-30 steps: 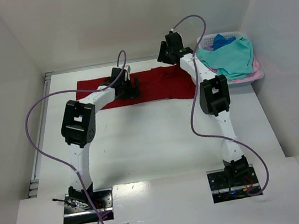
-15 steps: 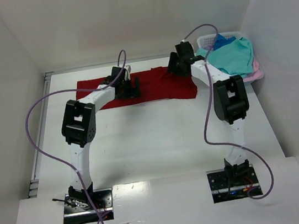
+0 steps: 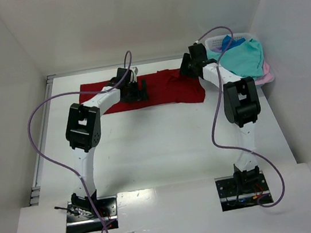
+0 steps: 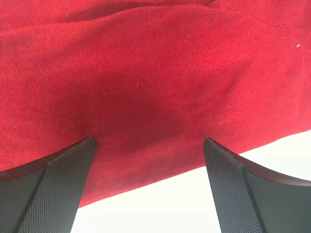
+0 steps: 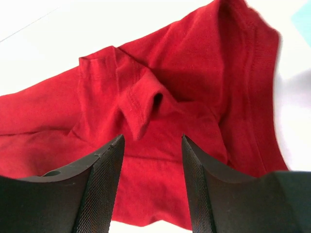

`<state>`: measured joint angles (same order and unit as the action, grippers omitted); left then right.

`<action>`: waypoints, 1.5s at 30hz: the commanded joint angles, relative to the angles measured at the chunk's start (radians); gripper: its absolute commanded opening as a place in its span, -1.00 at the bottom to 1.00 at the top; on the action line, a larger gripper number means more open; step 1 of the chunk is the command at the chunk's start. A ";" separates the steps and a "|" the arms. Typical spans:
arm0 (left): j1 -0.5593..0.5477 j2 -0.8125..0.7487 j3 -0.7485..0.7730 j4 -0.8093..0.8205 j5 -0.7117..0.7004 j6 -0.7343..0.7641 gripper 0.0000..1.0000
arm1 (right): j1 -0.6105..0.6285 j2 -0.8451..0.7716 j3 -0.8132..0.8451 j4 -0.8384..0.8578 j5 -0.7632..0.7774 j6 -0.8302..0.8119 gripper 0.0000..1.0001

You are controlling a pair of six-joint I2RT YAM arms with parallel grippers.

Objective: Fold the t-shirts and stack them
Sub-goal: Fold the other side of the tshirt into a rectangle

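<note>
The dark red t-shirt (image 3: 166,87) lies spread across the far part of the table; it fills the left wrist view (image 4: 146,73) and the right wrist view (image 5: 184,97). My left gripper (image 3: 142,89) is open just above the shirt's near edge (image 4: 148,145), with nothing between the jaws. My right gripper (image 3: 186,66) is open over the shirt's right end, above a folded sleeve (image 5: 141,104). A teal t-shirt (image 3: 240,58), a pink one (image 3: 263,76) and a blue one (image 3: 228,42) lie in the basket.
A pale slotted laundry basket (image 3: 213,42) stands at the far right against the white wall. White walls close in the table at the back and both sides. A metal rail (image 3: 42,138) runs along the table's left edge.
My right arm has swung right and its gripper has come down toward the shirt's right end. My left gripper has barely moved over the shirt.
</note>
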<state>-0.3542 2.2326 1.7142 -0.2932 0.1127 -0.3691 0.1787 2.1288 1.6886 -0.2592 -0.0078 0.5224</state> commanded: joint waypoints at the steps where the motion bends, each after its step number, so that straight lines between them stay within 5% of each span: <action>1: 0.000 0.032 0.032 -0.017 0.024 0.004 0.98 | 0.005 0.052 0.068 0.023 -0.024 -0.004 0.12; 20: 0.009 0.059 0.041 -0.026 0.024 0.004 0.98 | 0.005 0.167 0.195 0.051 -0.084 0.054 0.12; 28: 0.018 0.059 0.041 -0.026 0.024 0.004 0.98 | 0.005 0.210 0.240 0.041 -0.143 0.085 -0.10; 35: 0.018 0.059 0.041 -0.026 0.024 0.004 0.98 | 0.005 0.210 0.241 0.011 -0.167 0.085 0.29; 45: 0.018 0.059 0.032 -0.026 0.024 0.004 0.98 | 0.005 0.120 0.140 0.000 -0.115 0.085 0.34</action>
<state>-0.3428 2.2501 1.7397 -0.3000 0.1265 -0.3695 0.1787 2.3230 1.8709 -0.2665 -0.1764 0.6056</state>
